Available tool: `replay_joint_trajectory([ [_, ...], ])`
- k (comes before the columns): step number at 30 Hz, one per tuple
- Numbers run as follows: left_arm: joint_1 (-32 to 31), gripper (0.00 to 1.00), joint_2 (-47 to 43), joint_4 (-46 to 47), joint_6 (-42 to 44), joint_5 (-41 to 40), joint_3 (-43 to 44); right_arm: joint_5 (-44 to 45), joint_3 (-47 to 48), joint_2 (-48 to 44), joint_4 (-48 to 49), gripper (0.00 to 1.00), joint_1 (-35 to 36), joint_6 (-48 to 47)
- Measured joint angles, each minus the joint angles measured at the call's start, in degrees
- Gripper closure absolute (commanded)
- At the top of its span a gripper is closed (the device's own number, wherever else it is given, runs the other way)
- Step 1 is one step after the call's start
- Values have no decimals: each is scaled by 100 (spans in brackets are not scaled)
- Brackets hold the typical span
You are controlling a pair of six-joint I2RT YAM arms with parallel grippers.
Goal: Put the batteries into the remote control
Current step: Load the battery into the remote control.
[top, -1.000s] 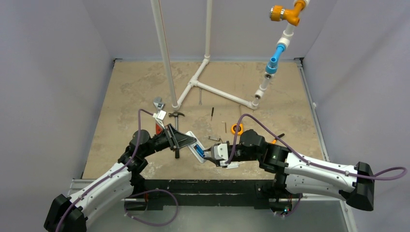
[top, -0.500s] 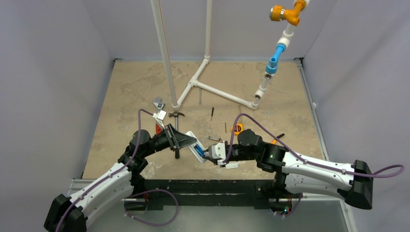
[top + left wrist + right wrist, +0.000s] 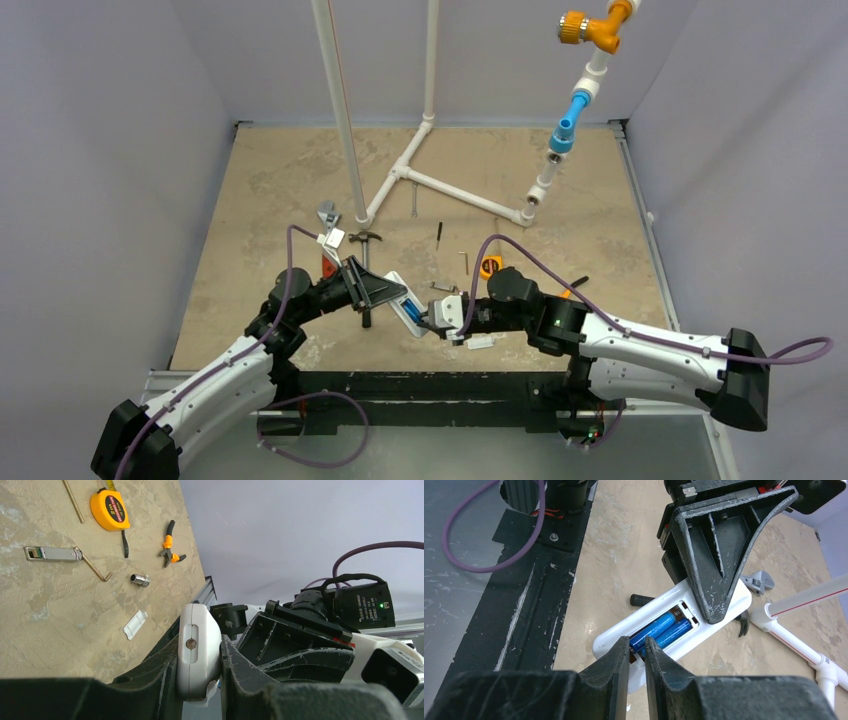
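The white remote control (image 3: 405, 306) is held off the table, back side up, with my left gripper (image 3: 385, 292) shut on its far end; in the left wrist view the remote control (image 3: 198, 645) sits clamped between both fingers. Two blue batteries (image 3: 655, 627) (image 3: 676, 633) lie side by side in the open recess. My right gripper (image 3: 637, 642) stands with its jaws almost together, a narrow gap between them, the tips either side of the near end of the left battery. Whether they pinch it does not show. In the top view the right gripper (image 3: 441, 318) meets the remote's near end.
A small flat white cover piece (image 3: 135, 625) lies on the table below the remote. Further out lie a yellow tape measure (image 3: 109, 510), orange-handled pliers (image 3: 170, 547), a silver socket (image 3: 140, 580) and a hex key (image 3: 95, 567). A white pipe frame (image 3: 440, 185) stands at the back.
My right arm has barely moved, its gripper still at the remote's near end, but its jaws have narrowed. The left arm and the remote have stayed where they were.
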Motion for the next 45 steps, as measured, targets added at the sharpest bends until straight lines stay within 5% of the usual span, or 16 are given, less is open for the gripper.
replay_joint_trajectory([
  [45,7,100,39,-83,46,2,0,-111,0,199,46,93,-76,-4],
])
